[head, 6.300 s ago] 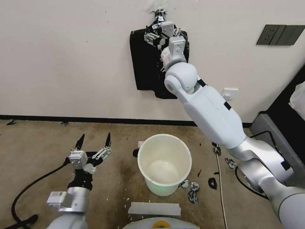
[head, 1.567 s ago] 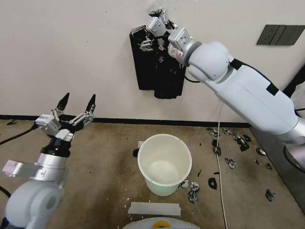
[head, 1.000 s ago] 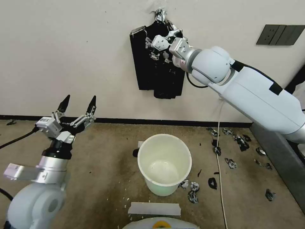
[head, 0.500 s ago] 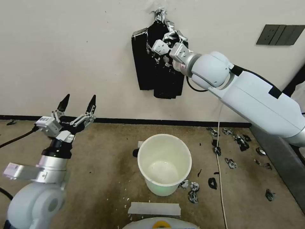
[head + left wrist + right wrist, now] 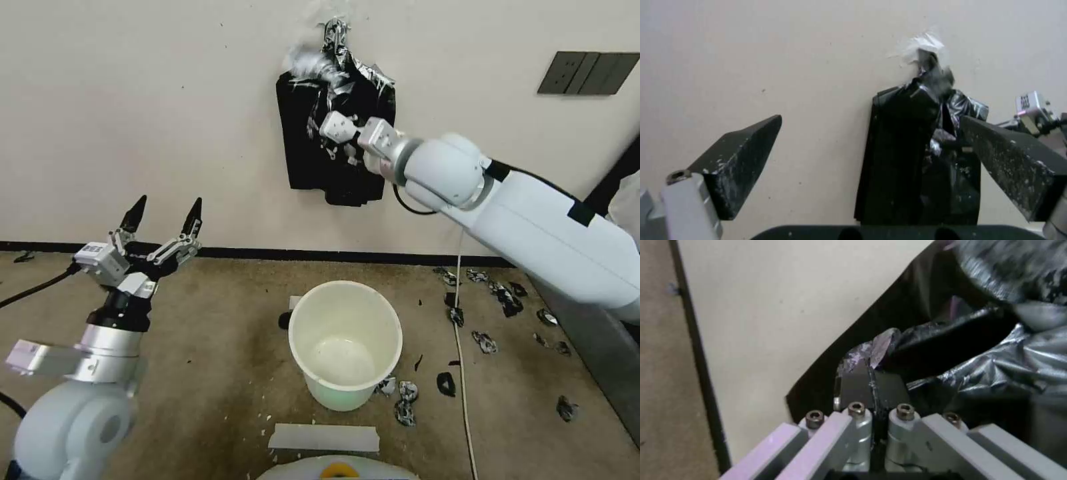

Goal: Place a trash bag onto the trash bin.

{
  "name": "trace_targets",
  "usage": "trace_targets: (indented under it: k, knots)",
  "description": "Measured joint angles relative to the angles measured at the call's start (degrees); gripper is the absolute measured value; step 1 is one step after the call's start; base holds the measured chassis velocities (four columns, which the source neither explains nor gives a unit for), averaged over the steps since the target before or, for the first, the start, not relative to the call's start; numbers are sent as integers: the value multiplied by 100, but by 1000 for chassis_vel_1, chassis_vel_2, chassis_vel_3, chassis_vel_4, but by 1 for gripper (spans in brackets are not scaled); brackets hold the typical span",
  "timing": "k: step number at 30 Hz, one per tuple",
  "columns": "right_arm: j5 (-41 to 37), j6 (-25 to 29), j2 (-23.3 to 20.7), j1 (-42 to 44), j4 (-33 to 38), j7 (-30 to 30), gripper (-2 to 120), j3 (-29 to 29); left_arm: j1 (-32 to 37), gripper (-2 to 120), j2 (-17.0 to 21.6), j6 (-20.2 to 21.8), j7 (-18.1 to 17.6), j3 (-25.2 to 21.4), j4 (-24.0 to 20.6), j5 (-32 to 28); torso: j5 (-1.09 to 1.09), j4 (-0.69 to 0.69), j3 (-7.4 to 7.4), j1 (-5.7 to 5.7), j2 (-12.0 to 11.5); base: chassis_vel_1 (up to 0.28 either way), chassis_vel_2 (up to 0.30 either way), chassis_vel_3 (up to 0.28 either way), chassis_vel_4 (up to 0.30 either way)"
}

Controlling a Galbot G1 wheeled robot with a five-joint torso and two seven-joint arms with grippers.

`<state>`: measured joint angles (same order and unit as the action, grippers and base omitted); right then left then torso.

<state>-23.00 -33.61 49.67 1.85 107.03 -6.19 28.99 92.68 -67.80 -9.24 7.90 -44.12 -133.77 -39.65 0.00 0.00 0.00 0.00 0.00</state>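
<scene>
Right gripper (image 5: 331,141) clamped on trash bag (image 5: 951,340), pulling it off the wall bundle (image 5: 313,153). Left gripper (image 5: 163,217), jaws apart, waits beside the bin (image 5: 303,320). Next likely: tear free, carry over bin.

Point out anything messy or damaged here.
Torn black plastic scraps litter the floor right of the trash bin. The bundle of bags on the wall looks ragged and crumpled at its taped top, and the right gripper pinches plastic lower down.

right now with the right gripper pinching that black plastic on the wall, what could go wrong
1. The right gripper is shut on a thin fold of the glossy black trash bag; it may tear, like the small torn black plastic scraps on the floor.
2. The thick taped bundle of black bags could come off the wall whole.
3. The open left gripper hovers apart from the round cream-white trash bin, steadying nothing.
</scene>
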Motion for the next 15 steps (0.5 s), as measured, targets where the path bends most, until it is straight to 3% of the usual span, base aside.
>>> trace_targets:
  k: [9,13,14,15]
  knots:
    - [71,2,-186,494,335,1,0,-3,-90,100,374,17,-1,-24,-11,-175,0,0,0,-1,0,0,0,0,0]
    - [177,4,-242,735,498,0,0,-21,-190,100,1170,23,1,-98,49,-461,-1,0,0,0,0,0,0,0,0]
    - [177,4,-242,735,498,0,0,-21,-190,100,1170,23,1,-98,49,-461,-1,0,0,0,0,0,0,0,0]
    - [197,5,-248,795,535,0,0,-31,-231,100,1471,24,3,-131,89,-538,-1,0,0,-1,0,0,0,0,0]
